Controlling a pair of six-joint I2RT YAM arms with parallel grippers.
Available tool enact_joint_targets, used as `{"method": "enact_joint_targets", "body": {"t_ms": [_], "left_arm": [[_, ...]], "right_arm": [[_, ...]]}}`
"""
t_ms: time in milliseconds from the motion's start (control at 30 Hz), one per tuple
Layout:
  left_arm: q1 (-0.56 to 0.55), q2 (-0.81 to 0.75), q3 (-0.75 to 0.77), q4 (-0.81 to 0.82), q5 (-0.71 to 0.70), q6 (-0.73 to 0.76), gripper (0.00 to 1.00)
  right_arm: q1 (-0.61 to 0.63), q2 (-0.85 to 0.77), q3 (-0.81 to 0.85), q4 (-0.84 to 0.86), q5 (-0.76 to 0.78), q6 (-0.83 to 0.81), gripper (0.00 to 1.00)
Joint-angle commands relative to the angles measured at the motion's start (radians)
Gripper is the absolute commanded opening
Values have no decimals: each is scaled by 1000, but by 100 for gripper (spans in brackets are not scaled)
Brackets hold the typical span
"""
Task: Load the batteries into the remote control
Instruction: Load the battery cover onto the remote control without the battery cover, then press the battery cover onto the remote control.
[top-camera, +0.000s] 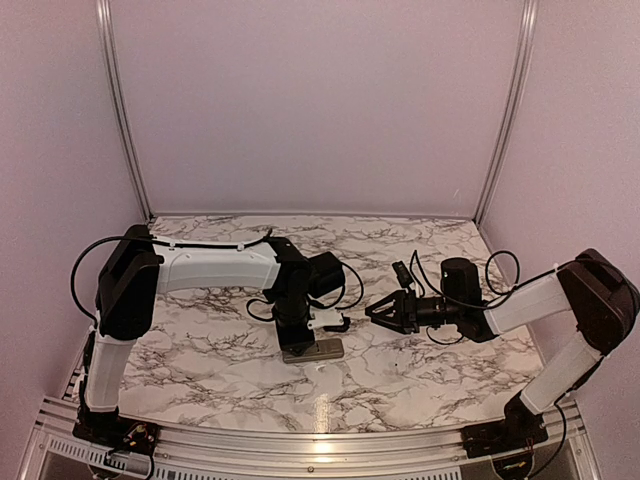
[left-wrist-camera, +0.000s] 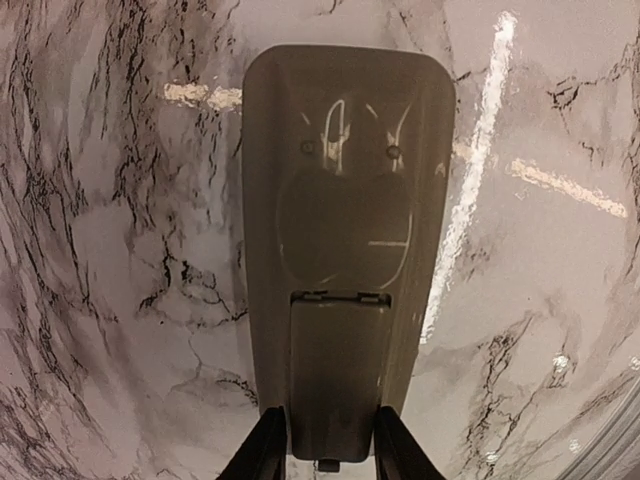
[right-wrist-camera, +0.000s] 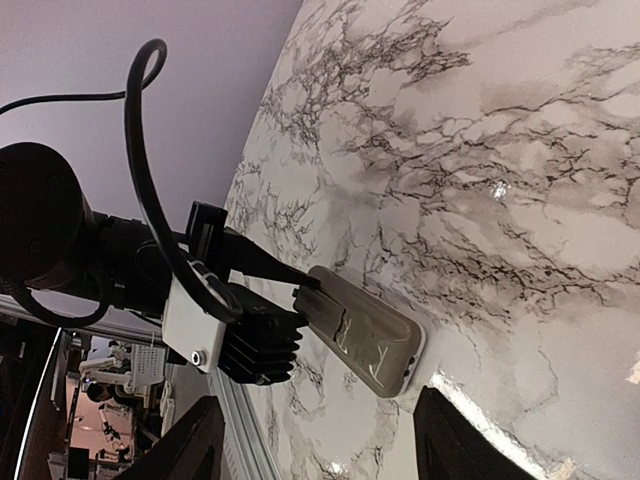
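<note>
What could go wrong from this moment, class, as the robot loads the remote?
The left claw pinches only the battery cover at the remote control's narrow end, so a push may pivot it on the glossy table.
Its fingers grip the battery cover, which looks to be coming loose.
The open, empty right claw hangs close and could bump the remote control.

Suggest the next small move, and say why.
Likely lift the battery cover off the grey-beige flat rectangular remote control: it lies back-up on the marble table, cover coming loose, held by the left gripper.
</note>
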Motion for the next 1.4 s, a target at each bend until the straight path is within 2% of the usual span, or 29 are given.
{"method": "enact_joint_targets", "body": {"t_ms": [0,267,467,533,600,633,667,700,867,933,1000,1067,1133,1233,1367], "left_arm": [[-3,25,39,-4,-46,-4,33],[-3,2,41,7,-54,-9,44],[-3,-77,29,20,-25,-18,62],[-1,-136,-16,54,-46,-34,67],[6,-233,-73,114,-62,-57,73],[13,-278,-106,151,-72,-75,80],[22,-326,-141,190,-82,-94,94],[32,-372,-183,238,-104,-118,98],[77,-632,-476,553,-309,-290,99],[94,-706,-568,600,-353,-338,99],[133,-754,-638,615,-340,-409,99],[195,-778,-693,618,-241,-467,99],[232,-817,-760,667,-189,-536,93],[238,-857,-846,728,-206,-612,99],[237,-875,-924,787,-159,-664,99]], "right_arm": [[-7,5,3,27,-11,2,63],[-7,1,4,25,-12,0,63],[-6,-12,15,6,-18,-12,63],[-7,-26,21,-12,-17,-26,63],[-7,-41,26,-37,-10,-40,63],[-6,-49,30,-45,-11,-47,63],[-4,-56,36,-56,-12,-53,63],[-1,-63,45,-71,-10,-64,63],[45,-78,122,-175,18,-135,63],[76,-72,159,-214,25,-156,63],[113,-58,202,-244,30,-176,63],[151,-37,242,-270,34,-188,63],[186,-9,278,-287,30,-196,63],[237,42,331,-304,23,-200,63],[296,119,415,-351,19,-211,63]]}}
